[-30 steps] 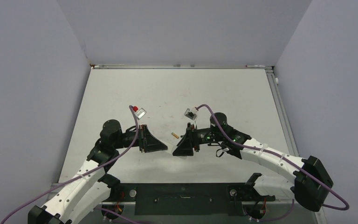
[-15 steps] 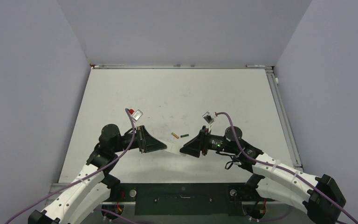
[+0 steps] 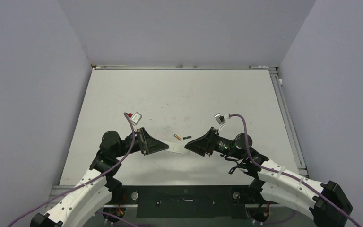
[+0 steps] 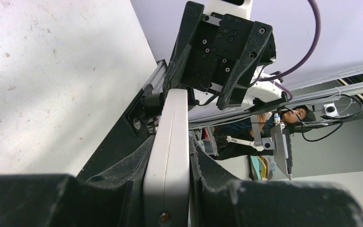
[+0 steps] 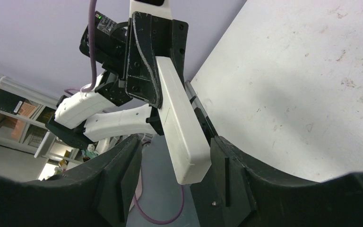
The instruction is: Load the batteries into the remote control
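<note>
Left gripper (image 3: 166, 147) pinches one end of the remote control (image 3: 177, 148); right gripper (image 3: 188, 147) stands spread around the other end. Yellow-gold battery (image 3: 177, 137) and green battery (image 3: 187, 137) lie at its 12 o'clock.

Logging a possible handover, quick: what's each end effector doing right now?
Left end effector: closed on the remote control.
Right end effector: open around the remote control's other end, with a visible gap on one side.

Remote control (image 3: 177, 148) bridges the two arms at the near centre of the table (image 3: 179, 94). Its left end sits between the fingers of the left gripper (image 3: 168, 147), its right end between those of the right gripper (image 3: 187, 147). Just behind it on the table, in line and slightly apart: left battery (image 3: 176, 137), right battery (image 3: 187, 137).
</note>
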{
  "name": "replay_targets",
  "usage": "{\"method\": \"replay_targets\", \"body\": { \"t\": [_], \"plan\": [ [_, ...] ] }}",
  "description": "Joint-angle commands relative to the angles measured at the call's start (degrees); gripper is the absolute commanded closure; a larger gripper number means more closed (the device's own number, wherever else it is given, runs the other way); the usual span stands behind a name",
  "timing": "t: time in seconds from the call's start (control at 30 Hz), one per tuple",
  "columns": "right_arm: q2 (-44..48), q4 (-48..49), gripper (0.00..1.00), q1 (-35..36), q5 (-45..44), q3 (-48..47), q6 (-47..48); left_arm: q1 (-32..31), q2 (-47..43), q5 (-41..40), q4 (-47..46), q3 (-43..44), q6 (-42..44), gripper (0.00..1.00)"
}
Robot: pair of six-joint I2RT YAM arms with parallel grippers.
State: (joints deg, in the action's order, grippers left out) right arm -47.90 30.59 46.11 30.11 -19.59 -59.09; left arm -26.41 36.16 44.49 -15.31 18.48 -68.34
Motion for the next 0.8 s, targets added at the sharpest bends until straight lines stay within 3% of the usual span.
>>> {"method": "replay_targets", "body": {
  "t": [0.0,0.77],
  "plan": [
    [-0.6,7.4,0.46,-0.2,-1.7,0.3,-2.9,0.4,-0.6,-1.8,-10.1,-1.1,-4.1,1.00],
    [-7.3,17.5,0.53,2.7,-2.5,1.2,-6.7,0.4,0.2,-2.6,-16.8,-3.8,-7.3,1.00]
  ]
}}
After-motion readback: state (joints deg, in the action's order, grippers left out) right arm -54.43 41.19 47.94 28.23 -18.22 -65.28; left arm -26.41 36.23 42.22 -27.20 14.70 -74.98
